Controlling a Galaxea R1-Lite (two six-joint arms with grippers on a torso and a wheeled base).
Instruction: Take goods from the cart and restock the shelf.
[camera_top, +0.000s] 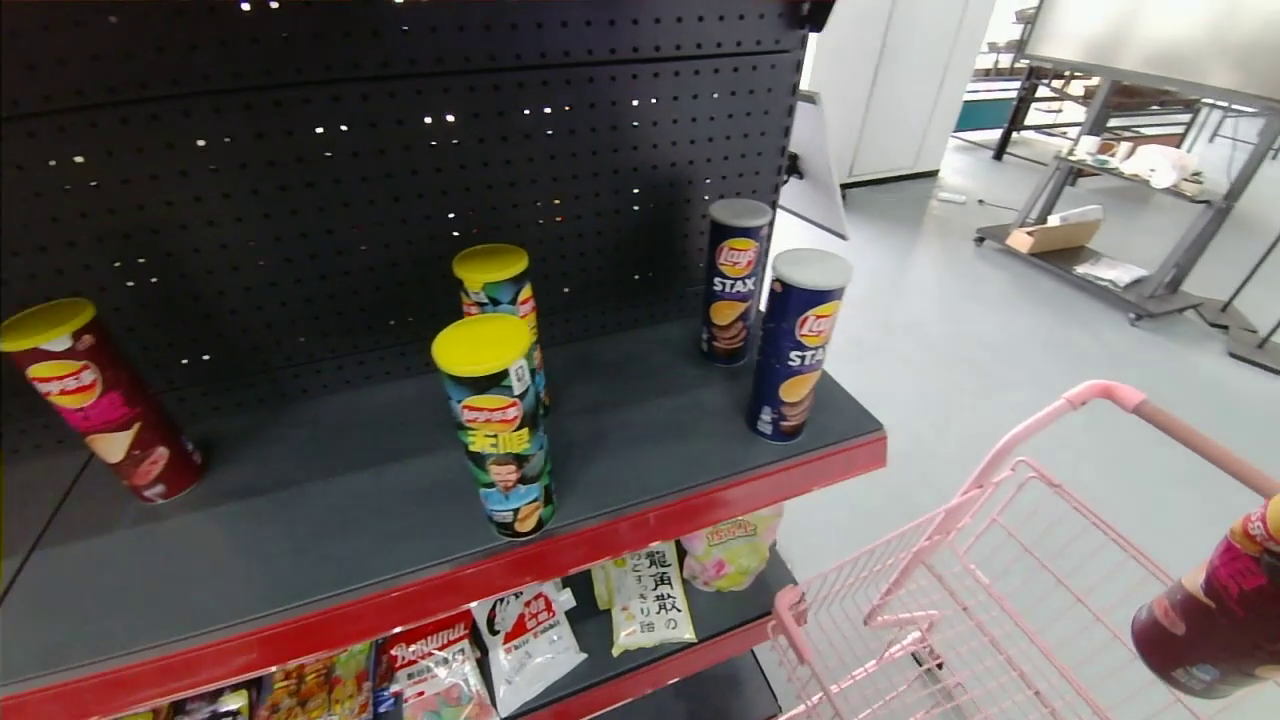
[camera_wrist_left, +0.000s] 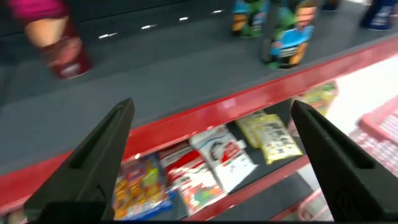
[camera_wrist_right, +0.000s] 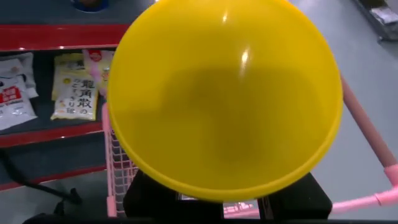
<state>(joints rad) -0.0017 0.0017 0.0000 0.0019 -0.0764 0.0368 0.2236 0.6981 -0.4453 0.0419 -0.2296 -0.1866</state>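
Chip cans on the shelf (camera_top: 330, 500) so far: five, all upright. Out at 9 o'clock, a lone maroon can (camera_top: 100, 410) with a yellow cap, well apart from the rest. Near the middle, two teal cans (camera_top: 495, 430), one behind the other toward 12. At 3 o'clock, by the shelf's end, two blue cans (camera_top: 800, 345) with grey caps, near each other.

Sixth can (camera_top: 1215, 610), maroon, up in the air at 4 o'clock over the pink cart (camera_top: 1100, 390), tilted, its yellow lid (camera_wrist_right: 224, 93) facing the right wrist camera. Judged to be clamped by the right gripper (camera_wrist_right: 217, 196), fingers hidden behind the lid. Left gripper (camera_wrist_left: 211, 162) in front of the shelf's red lip, black wedge fingers (camera_wrist_left: 93, 168) spread wide, nothing between.

Roughly midway, by the look of it: broad bare stretches between 9 o'clock and the middle, one can lifted but not yet placed. Stock left in the cart: cannot tell.

Cans: tall, narrow, rigid cylinders, glossy printed wrap, smooth snap-on caps; probably slick under a grip and easy to topple. Shelf: flat matte grey board, red painted front edge, black perforated back panel. Cart: thin pink-coated wire grid with a tubular handle. Below, toward 6 o'clock, snack bags (camera_top: 650, 600) in soft film, flat and crinkly.
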